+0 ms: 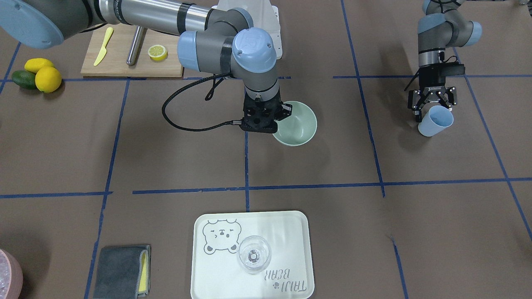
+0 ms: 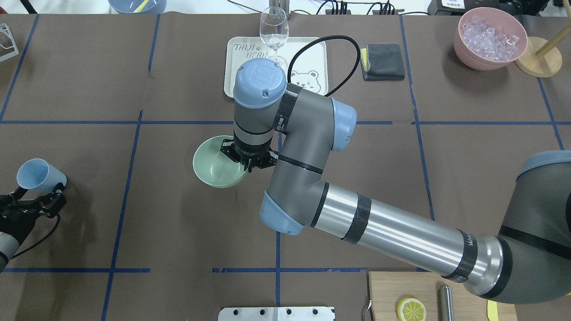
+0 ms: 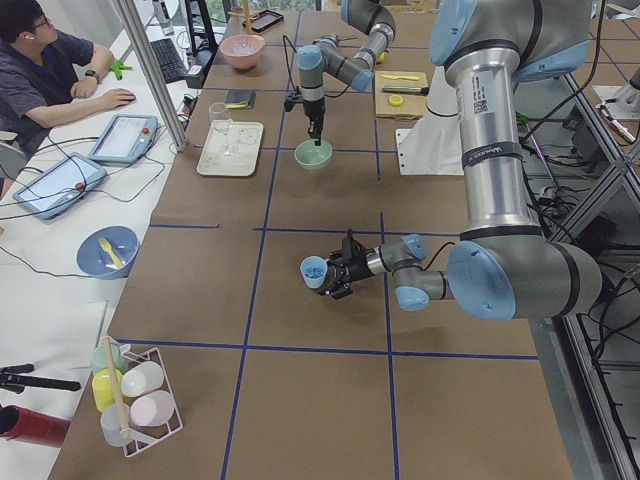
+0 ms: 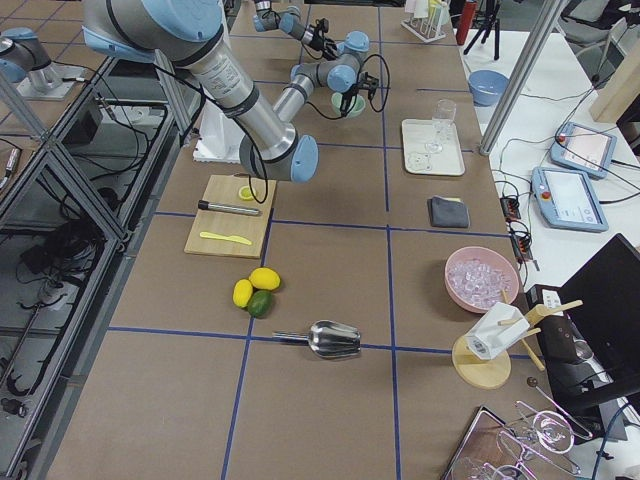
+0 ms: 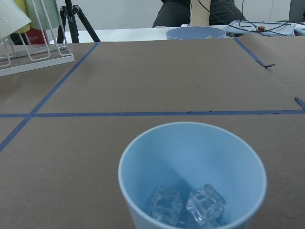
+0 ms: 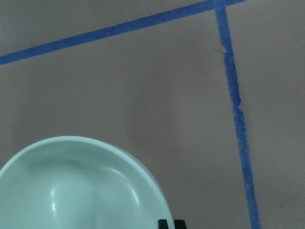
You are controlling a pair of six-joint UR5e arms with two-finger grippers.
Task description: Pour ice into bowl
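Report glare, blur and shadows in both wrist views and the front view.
Left wrist view: sharp up close, the ice glinting in the cup, which the bottom edge crops; the far background is softer. Right wrist view: soft all over, faint highlights inside the bowl, also cropped. Front-facing view: no glare across the tray; a soft shadow beside the cup.

One green bowl (image 1: 297,124), one blue cup (image 1: 435,120), two whole lemons (image 1: 48,79)

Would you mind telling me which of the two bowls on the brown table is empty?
The pale green bowl in the middle of the table is empty. The pink bowl at the far edge is heaped with ice pieces.
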